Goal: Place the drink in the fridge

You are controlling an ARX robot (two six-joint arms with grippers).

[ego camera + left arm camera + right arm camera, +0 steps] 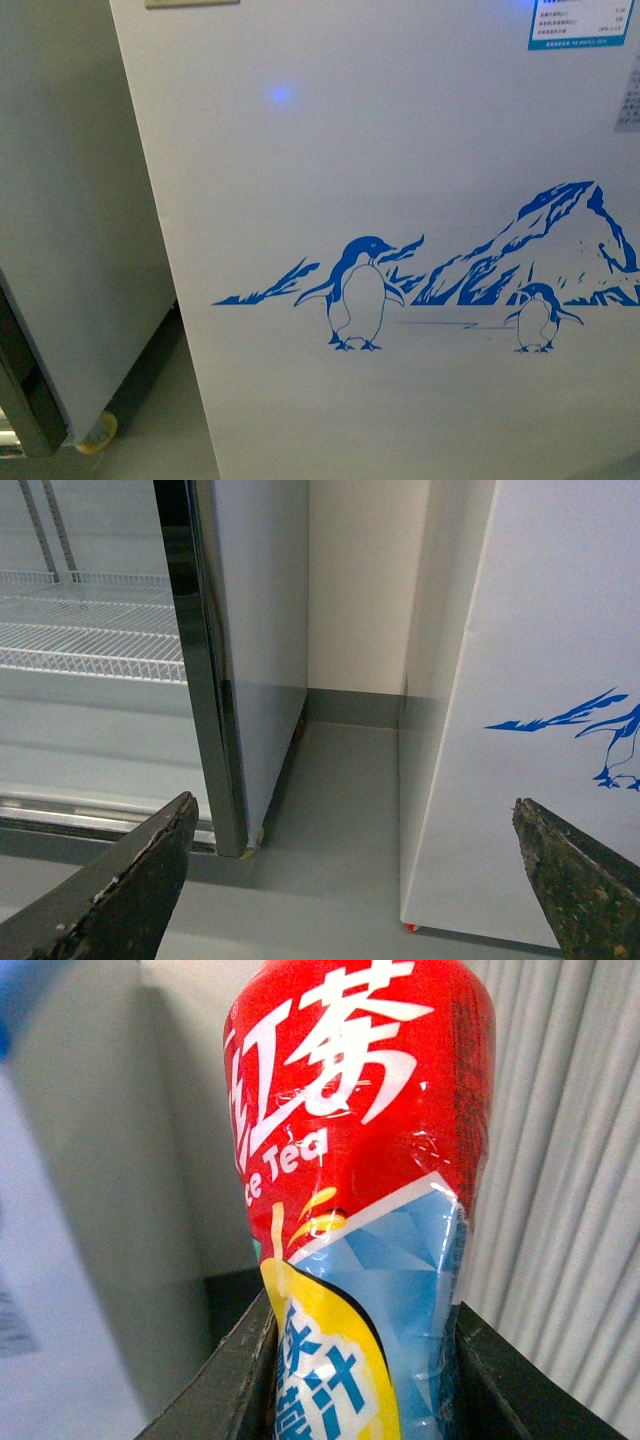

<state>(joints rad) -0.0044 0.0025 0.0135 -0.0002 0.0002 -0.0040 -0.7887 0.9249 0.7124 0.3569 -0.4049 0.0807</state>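
The fridge fills the front view as a white wall with blue penguins and mountains; its lid is out of view. The left wrist view catches its white corner, standing on the grey floor. The drink, a red iced tea bottle with a yellow and blue label, is upright in the right wrist view. My right gripper is shut on its lower part, a dark finger on each side. My left gripper hangs open near the floor, with nothing between its dark fingers.
A grey upright cabinet with white wire shelves stands left of the fridge. A narrow strip of grey floor runs between them to a cream wall. Ribbed pale panels lie behind the bottle.
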